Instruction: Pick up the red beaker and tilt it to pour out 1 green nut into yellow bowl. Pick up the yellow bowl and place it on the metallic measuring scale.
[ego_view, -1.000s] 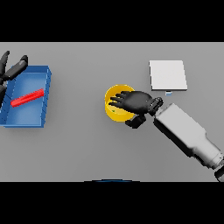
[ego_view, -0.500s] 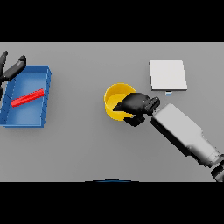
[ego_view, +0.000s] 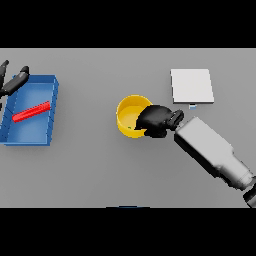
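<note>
Grey worktop (ego_view: 100, 170) is spreading flat under everything, and on it the right hand (ego_view: 157, 120) is curling its fingers (ego_view: 146, 121) over the near-right rim of the yellow bowl (ego_view: 131, 115), clenching onto that edge from the side. I am judging this as the start of the carry to the scale. A small dark-green speck is showing at the bowl's lower inside wall, possibly the nut, though it is too small to be sure.

Outward from the fingers, the grey forearm is running down to the right. Up and to the right of the bowl, apart from it, the pale square metallic measuring scale (ego_view: 192, 85) is lying flat.

A one-sided rim pinch is the risk: the bowl may be tipping as it lifts, spilling its contents, or slipping from the fingers. Setting it down off-centre could leave it hanging over the scale's edge.

Far left, a blue tray (ego_view: 50, 110) is holding a red bar-shaped object (ego_view: 31, 111), lying slanted. The left hand (ego_view: 14, 82) is showing at the tray's upper left corner, fingers relaxed, holding nothing.
</note>
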